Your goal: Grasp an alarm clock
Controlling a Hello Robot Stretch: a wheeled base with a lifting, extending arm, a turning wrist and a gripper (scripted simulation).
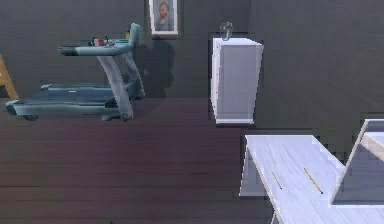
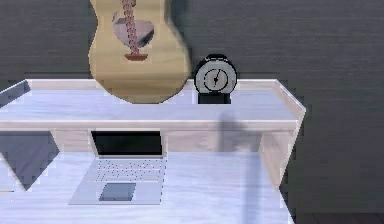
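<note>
**Dark room with an alarm clock on a pale surface**

Ahead of me, a treadmill stands at the left. A framed picture hangs on the wall, then comes a white cabinet. At my arm side, a laptop sits open on the surface. A guitar stands behind it. Just right of the guitar, the alarm clock stands upright on the raised back shelf. I cannot tell how my gripper is set.

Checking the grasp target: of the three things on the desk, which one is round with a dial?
The alarm clock, dark and round, on the raised shelf just right of the guitar; the laptop sits open on the lower surface.
</note>
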